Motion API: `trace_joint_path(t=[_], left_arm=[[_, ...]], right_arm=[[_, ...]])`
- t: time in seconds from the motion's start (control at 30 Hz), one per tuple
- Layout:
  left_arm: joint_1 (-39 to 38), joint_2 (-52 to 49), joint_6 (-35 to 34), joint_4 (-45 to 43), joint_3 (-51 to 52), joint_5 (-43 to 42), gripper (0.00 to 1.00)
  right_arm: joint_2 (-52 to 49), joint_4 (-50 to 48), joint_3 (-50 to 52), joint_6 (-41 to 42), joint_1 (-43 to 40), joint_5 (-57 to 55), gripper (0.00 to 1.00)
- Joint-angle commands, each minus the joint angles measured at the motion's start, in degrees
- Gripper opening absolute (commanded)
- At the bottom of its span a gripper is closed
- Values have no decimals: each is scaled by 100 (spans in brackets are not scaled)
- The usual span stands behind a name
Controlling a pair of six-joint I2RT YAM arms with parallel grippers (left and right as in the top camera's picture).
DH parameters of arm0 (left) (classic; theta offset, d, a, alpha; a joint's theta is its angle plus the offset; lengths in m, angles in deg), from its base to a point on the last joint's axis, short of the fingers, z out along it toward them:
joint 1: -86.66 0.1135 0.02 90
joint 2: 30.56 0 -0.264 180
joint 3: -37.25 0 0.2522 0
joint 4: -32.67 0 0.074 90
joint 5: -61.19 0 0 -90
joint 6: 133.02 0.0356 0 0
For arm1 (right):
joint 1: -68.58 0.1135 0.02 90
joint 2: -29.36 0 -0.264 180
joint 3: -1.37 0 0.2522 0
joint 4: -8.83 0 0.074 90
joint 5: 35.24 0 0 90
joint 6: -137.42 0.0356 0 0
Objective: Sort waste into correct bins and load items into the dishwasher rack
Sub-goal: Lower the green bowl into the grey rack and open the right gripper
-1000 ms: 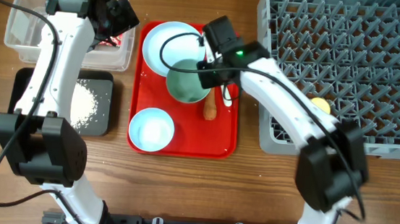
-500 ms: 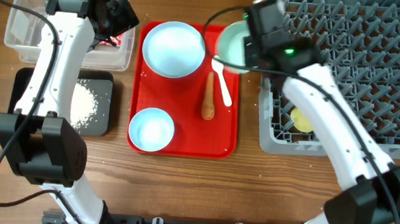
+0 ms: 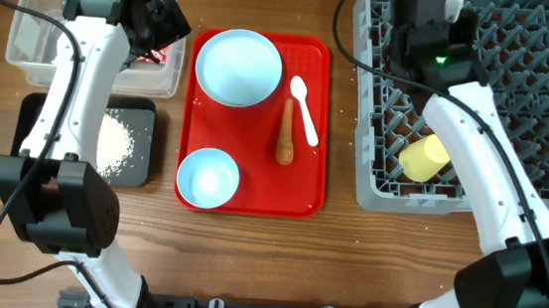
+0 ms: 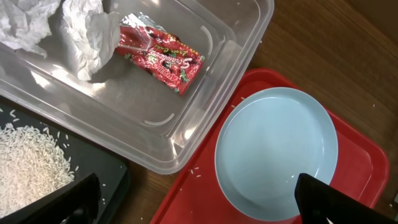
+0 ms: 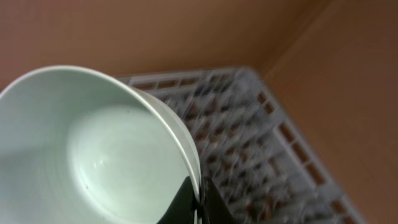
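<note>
While the right arm is reaching over the far left part of the dishwasher rack (image 3: 517, 115), the right gripper (image 5: 198, 199) is pinching the rim of the pale mint-white bowl (image 5: 93, 155), jaws nearly closed on the thin wall. The bowl is hanging over the rack's pegs with its opening facing the wrist camera; I cannot tell whether it is touching them, and from above the arm is hiding it. A yellow cup (image 3: 423, 159) is lying on its side in the near left part of the rack. The left gripper (image 3: 166, 25) is hovering over the right end of the clear tub (image 3: 36, 33), fingers spread wide and gripping nothing. Inside that tub a red snack wrapper (image 4: 161, 56) is lying just beside the crumpled white tissue (image 4: 81, 31). Just near of the tub, the black tray (image 3: 139, 167) is holding a heap of white rice (image 3: 116, 140). Between the bins and the rack, the red tray (image 3: 307, 182) is sitting on the table (image 3: 245, 261), carrying the light-blue plate (image 3: 238, 66) at its far left, the light-blue bowl (image 3: 208, 178) at its near left, the brown wooden spoon lengthwise towards the right, and the white plastic spoon (image 3: 304, 107) just right of the wooden spoon.
</note>
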Motion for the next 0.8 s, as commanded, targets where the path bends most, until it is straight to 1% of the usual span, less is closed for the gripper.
trace_joint_path(t=[0.0, 0.17, 0.23, 0.37, 0.5, 0.67, 0.77], left_arm=[[13, 0, -76, -7, 37, 39, 100], [13, 0, -79, -7, 37, 39, 100], [13, 0, -79, -7, 37, 39, 100], [13, 0, -76, -7, 37, 39, 100], [13, 0, -76, -7, 37, 39, 100], [13, 0, -76, -7, 37, 39, 100], [13, 0, -76, -7, 37, 39, 100]], right_arm=[[96, -667, -118, -927, -52, -560, 4], [94, -1569, -118, -1834, -66, -678, 4], [68, -1727, -118, -1958, -127, -678, 4], [-109, -1722, -118, -1971, -286, -675, 4], [-501, -1908, -118, -2400, -444, -634, 4], [-1244, -2931, -118, -3460, -448, -656, 4], [-1674, -3305, -118, -3672, -448, -654, 4]])
